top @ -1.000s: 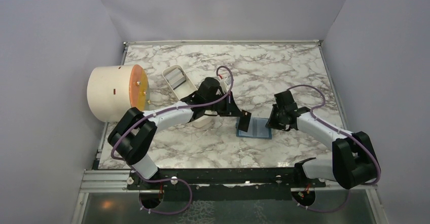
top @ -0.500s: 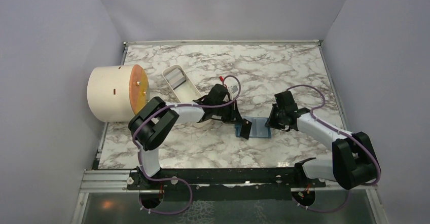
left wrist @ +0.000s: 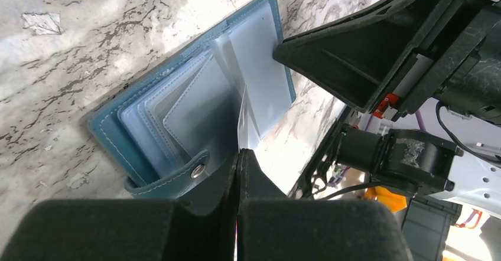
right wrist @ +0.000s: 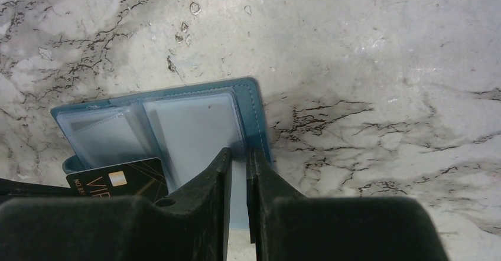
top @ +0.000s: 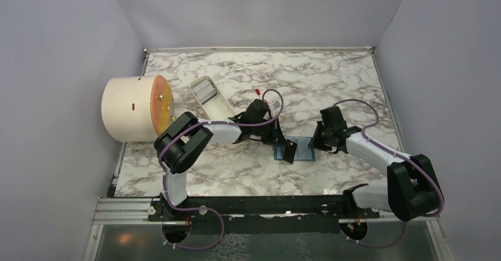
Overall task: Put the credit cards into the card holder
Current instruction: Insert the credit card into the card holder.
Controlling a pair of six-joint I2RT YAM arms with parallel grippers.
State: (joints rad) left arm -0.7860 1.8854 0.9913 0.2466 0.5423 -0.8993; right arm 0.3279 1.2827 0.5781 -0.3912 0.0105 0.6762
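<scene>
Left gripper clamped shut on dark grey card: stiff, thin, likely slick, so edge pinch suits. Card holder lay open just beyond its tips, sleeves floppy. Right gripper nearly closed over holder's edge; grip unclear.

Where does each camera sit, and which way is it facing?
Top external: above and behind the bases, looking down at the table; both arms show.
Left wrist: looks along the left hand, shut on a dark card, at the card holder.
Right wrist: looks down past the right hand at the table.
Shared: all three see the card holder.
</scene>
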